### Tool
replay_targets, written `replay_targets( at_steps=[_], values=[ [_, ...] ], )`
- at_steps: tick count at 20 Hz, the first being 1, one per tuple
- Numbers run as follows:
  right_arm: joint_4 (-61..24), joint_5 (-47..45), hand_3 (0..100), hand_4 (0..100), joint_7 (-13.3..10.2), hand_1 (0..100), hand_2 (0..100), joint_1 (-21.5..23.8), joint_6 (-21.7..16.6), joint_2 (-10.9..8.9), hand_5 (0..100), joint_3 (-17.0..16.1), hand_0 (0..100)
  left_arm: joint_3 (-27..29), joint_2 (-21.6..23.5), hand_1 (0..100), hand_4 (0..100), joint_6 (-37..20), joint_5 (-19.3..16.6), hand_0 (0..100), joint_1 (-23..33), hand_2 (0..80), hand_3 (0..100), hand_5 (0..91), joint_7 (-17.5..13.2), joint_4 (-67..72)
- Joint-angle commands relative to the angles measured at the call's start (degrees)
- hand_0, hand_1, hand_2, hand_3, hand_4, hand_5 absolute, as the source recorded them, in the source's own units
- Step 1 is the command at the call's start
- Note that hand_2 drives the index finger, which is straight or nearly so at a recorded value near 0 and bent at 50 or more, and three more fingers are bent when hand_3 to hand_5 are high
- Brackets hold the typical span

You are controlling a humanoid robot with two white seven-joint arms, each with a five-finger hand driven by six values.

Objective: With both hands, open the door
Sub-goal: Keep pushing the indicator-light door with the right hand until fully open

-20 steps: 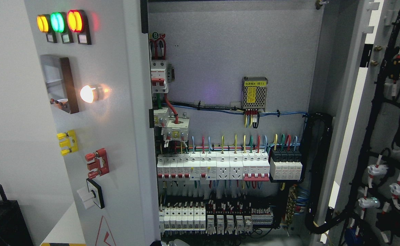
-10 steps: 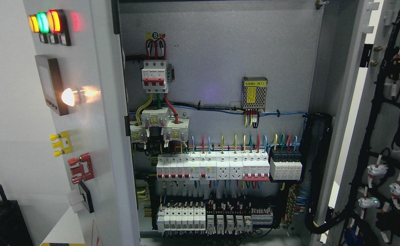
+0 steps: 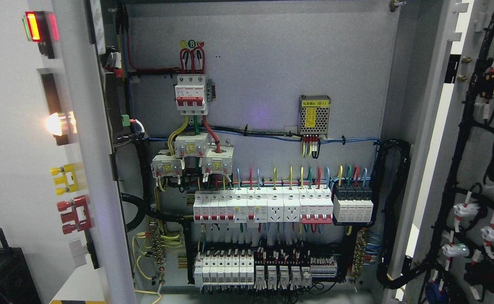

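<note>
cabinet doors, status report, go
Neither hand in view. Left door swung wide, nearly edge-on; right door wide open. Breakers and wiring fully exposed. Nothing blocking the opening.

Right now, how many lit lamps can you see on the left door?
2: a red lamp near the top of the left door and a glowing white lamp lower down. Others may hide behind the red one, edge-on.

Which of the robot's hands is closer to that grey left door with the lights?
Cannot tell: neither hand shows in the head view. The grey left door is still swinging open.
</note>
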Motion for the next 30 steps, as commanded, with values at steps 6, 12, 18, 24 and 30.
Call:
replay_targets(
  at_steps=[6,12,18,24,30],
  values=[
    [-0.3,0.4,0,0,-0.3,0,0,-0.3,0.3,4.29,0,2.1,0,0.0,0.0,0,3,0.0,0.0,0,0.0,0.0,0,0.0,0.0,0.0],
    [-0.2,0.7,0,0,-0.4,0,0,-0.5,0.4,5.17,0,3.4,0,0.0,0.0,0,3,0.0,0.0,0,0.0,0.0,0,0.0,0.0,0.0],
    [-0.2,1.8,0,0,-0.5,0,0,-0.7,1.6,6.31,0,3.9,0,0.0,0.0,0,3,0.0,0.0,0,0.0,0.0,0,0.0,0.0,0.0],
    [0.0,3.9,0,0,-0.4,0,0,-0.7,3.7,8.51,0,3.9,0,-0.1,0.0,0,3,-0.1,0.0,0,0.0,0.0,0,0.0,0.0,0.0],
    [0.0,4.9,0,0,-0.4,0,0,-0.6,3.6,9.13,0,3.7,0,0.0,0.0,0,3,-0.1,0.0,0,0.0,0.0,0,0.0,0.0,0.0]
  ],
)
